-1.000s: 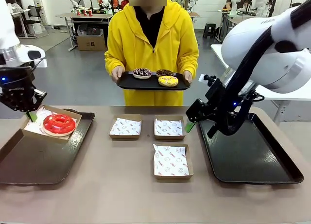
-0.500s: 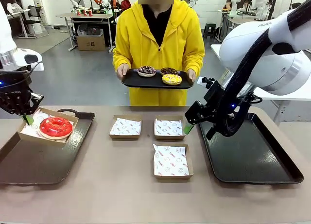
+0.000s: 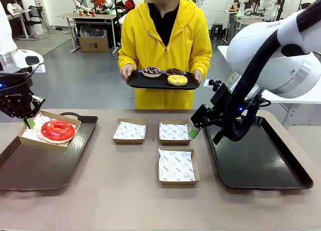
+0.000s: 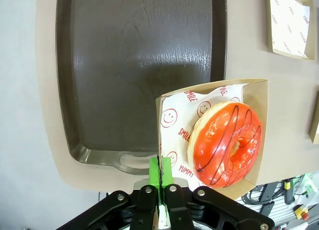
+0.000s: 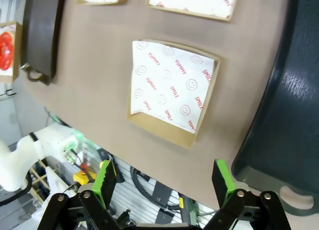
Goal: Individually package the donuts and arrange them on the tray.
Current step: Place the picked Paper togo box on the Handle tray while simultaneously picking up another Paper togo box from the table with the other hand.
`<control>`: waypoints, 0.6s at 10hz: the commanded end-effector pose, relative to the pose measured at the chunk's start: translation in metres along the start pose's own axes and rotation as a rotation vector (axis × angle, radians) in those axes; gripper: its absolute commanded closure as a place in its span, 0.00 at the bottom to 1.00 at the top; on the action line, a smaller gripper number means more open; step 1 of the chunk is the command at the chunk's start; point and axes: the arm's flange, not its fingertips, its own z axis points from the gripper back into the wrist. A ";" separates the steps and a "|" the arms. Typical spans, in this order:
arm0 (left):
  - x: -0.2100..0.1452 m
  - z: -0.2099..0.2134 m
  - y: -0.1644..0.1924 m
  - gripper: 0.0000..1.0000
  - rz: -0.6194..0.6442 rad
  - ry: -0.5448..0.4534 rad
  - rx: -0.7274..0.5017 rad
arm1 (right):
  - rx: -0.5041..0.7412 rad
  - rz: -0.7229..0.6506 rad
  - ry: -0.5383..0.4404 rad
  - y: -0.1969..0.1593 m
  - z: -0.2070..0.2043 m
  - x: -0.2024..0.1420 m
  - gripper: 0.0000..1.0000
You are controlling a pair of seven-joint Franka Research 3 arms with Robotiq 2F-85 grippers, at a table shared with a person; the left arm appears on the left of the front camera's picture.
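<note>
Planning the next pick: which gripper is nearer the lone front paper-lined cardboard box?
Right. The right gripper hovers near the empty box; the left gripper, far left, pinches the glossy red donut's box.

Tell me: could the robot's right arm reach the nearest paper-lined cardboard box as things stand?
Probably yes: its open right gripper hangs near that empty paper-lined cardboard box, nothing lying between.

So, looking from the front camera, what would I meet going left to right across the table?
The left pincer gripping the donut box → red donut → empty box → second empty box → right pincer, open → dark tray.
</note>
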 end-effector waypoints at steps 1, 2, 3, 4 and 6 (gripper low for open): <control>-0.003 -0.011 0.014 0.99 -0.029 -0.010 0.004 | -0.178 -0.047 -0.018 0.032 -0.018 0.000 0.00; -0.008 -0.018 0.024 0.99 -0.033 -0.005 0.009 | -0.236 -0.073 -0.017 0.043 -0.032 0.000 0.00; -0.010 -0.026 0.032 0.99 -0.035 -0.005 0.018 | -0.314 -0.121 -0.037 0.050 -0.049 0.000 0.00; -0.010 -0.033 0.036 0.99 -0.047 0.005 0.039 | -0.338 -0.141 -0.031 0.056 -0.063 0.000 0.00; -0.015 -0.046 0.037 0.99 -0.085 -0.004 0.065 | -0.423 -0.235 -0.095 0.060 -0.086 -0.006 0.00</control>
